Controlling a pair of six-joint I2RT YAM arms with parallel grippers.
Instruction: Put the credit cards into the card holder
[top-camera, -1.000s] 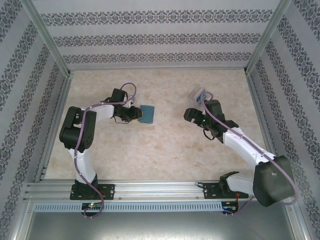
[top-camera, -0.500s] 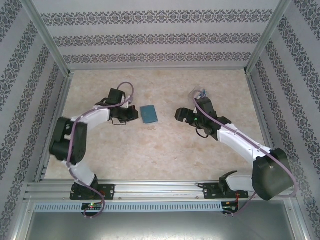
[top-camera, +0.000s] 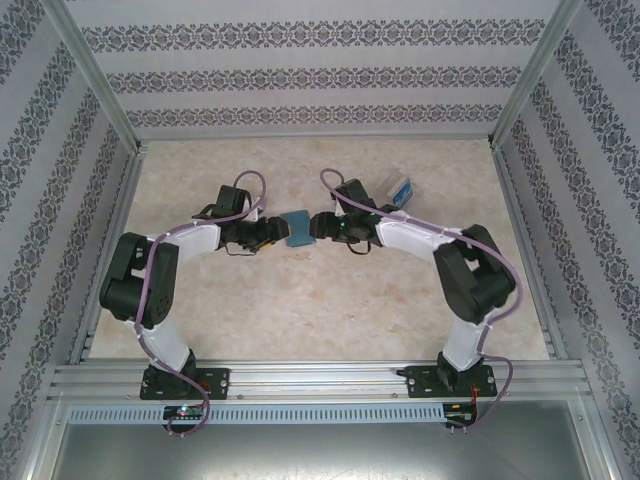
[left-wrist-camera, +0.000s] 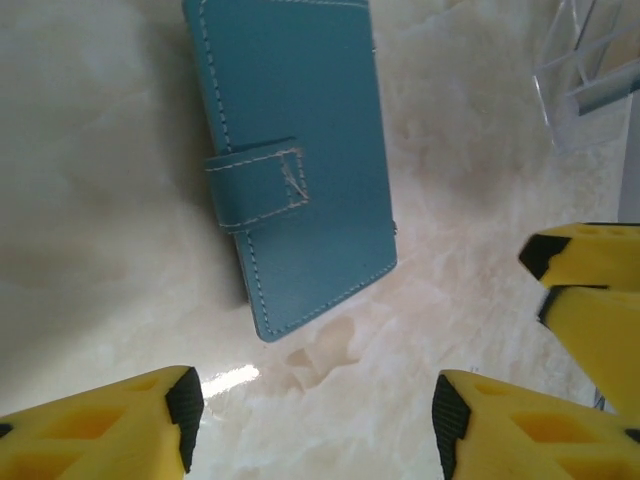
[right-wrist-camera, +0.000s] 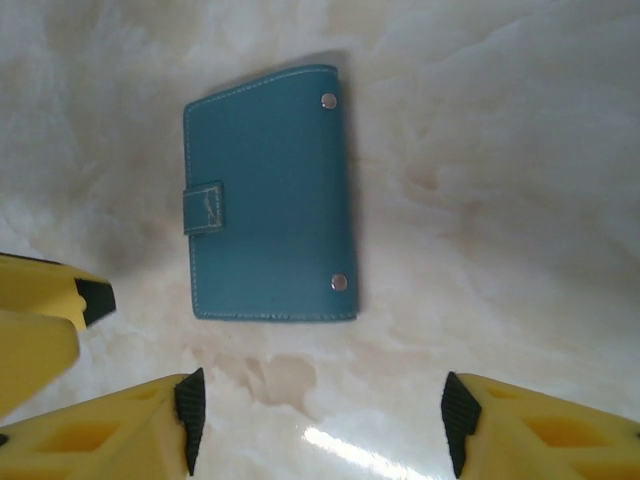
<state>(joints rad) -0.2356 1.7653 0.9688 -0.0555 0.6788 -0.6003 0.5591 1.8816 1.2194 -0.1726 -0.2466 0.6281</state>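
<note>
Pretty much nothing is done yet on this one. The card holder (top-camera: 297, 227) lies flat near the middle of the table (top-camera: 300, 310), closed, with its little strap tab folded over one edge, and no card can be seen in it. The cards (top-camera: 400, 186) look to be parked in the clear stand (left-wrist-camera: 565, 85) further back on the right arm's side, apart from the holder. The left gripper (top-camera: 268, 233) and right gripper (top-camera: 322, 226) flank the holder closely, both with fingers spread and nothing pinched. So everything's left: open it, fetch the cards, slot them in. The holder itself is teal, leathery-looking, with pale stitching and two small metal studs.
</note>
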